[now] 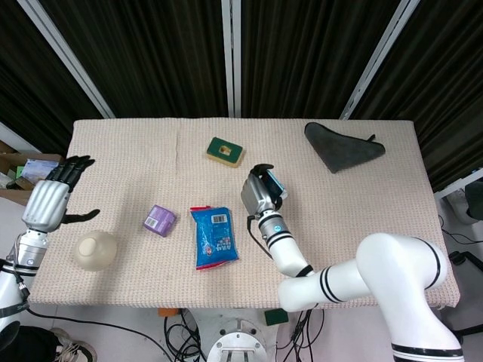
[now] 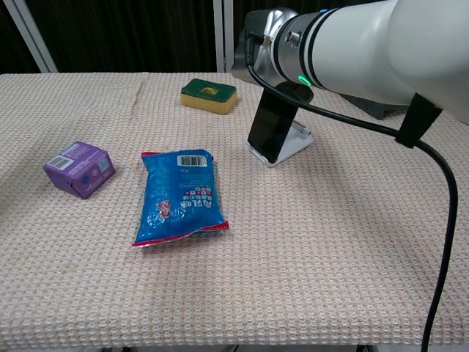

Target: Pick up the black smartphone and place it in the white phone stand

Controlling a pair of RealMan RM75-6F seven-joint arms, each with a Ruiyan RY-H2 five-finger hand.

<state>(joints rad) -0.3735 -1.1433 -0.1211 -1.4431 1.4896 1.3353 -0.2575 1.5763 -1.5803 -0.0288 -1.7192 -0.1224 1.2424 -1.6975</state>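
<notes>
The black smartphone [image 2: 272, 126] leans upright with its lower edge in the white phone stand [image 2: 294, 141], just right of the table's middle. My right hand [image 1: 260, 194] curls around the phone's top; in the head view only a cyan edge of the phone [image 1: 275, 183] shows beside the fingers. In the chest view my right arm [image 2: 352, 44] covers the phone's top and hides the hand's fingers. My left hand [image 1: 49, 200] hovers at the table's left edge, fingers spread and holding nothing.
A blue snack bag [image 2: 179, 196] lies left of the stand and a purple box [image 2: 79, 169] further left. A green sponge [image 2: 209, 94] sits behind them, a beige bowl [image 1: 96, 250] at the front left, a dark grey cloth [image 1: 341, 147] at the back right.
</notes>
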